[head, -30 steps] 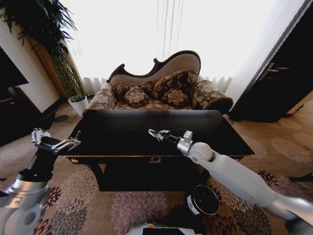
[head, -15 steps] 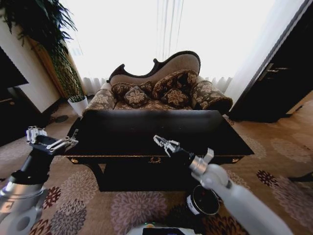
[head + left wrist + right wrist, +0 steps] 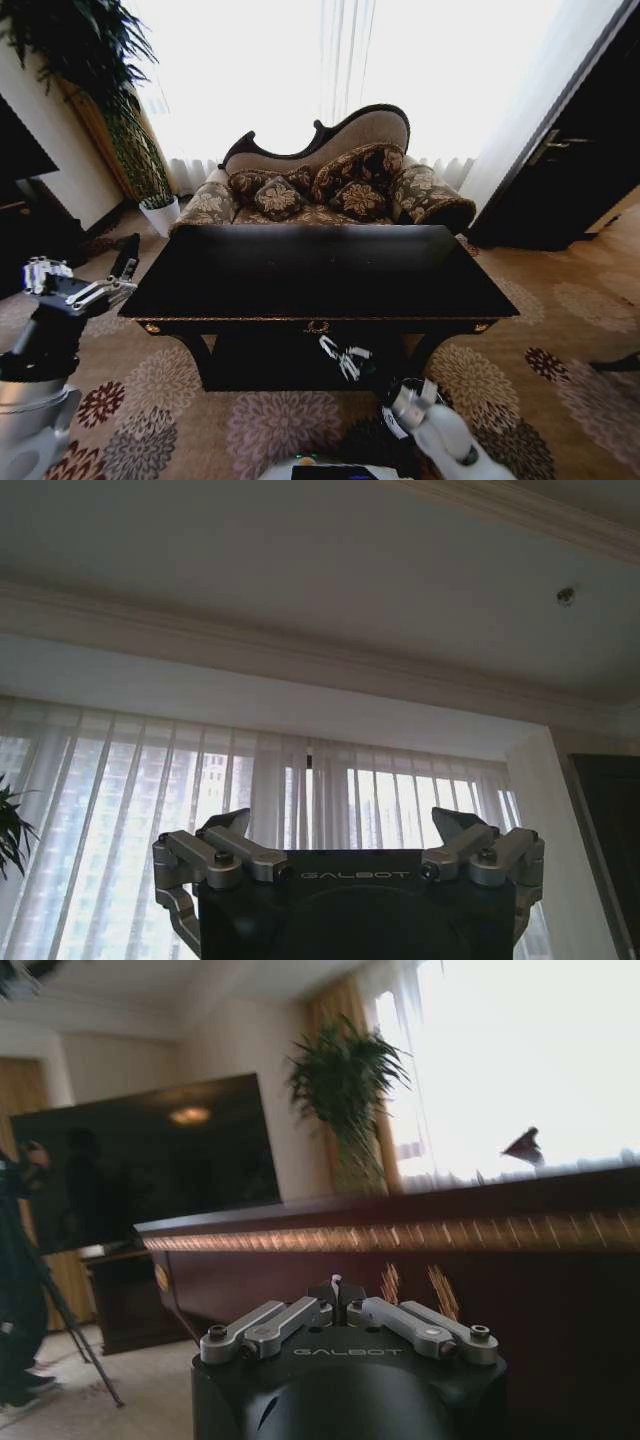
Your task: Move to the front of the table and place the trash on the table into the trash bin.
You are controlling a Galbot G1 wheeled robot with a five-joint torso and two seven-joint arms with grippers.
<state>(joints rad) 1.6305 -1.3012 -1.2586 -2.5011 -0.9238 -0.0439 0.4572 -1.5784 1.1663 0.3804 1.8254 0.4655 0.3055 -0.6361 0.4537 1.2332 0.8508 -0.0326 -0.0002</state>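
Observation:
The table (image 3: 320, 270) stands straight ahead, its glossy black top bare where I can see it. My right gripper (image 3: 345, 358) hangs shut in front of the table's dark apron (image 3: 400, 1240), below the front edge, with a small bit of trash between its fingers (image 3: 335, 1285). The dark-red trash bin (image 3: 388, 418) stands on the carpet in front of the table's right part, mostly hidden behind my right arm. My left gripper (image 3: 80, 285) is raised off the table's left end, open and empty (image 3: 340, 820).
A patterned sofa (image 3: 330, 185) stands right behind the table. A tall plant (image 3: 110, 90) and a white pot (image 3: 160, 212) are at the back left, a dark door (image 3: 580, 170) at the right. Flowered carpet (image 3: 560, 310) lies open around the table.
My right gripper has come back off the table top and dropped below the front edge. My left gripper has drifted left, away from the table's corner.

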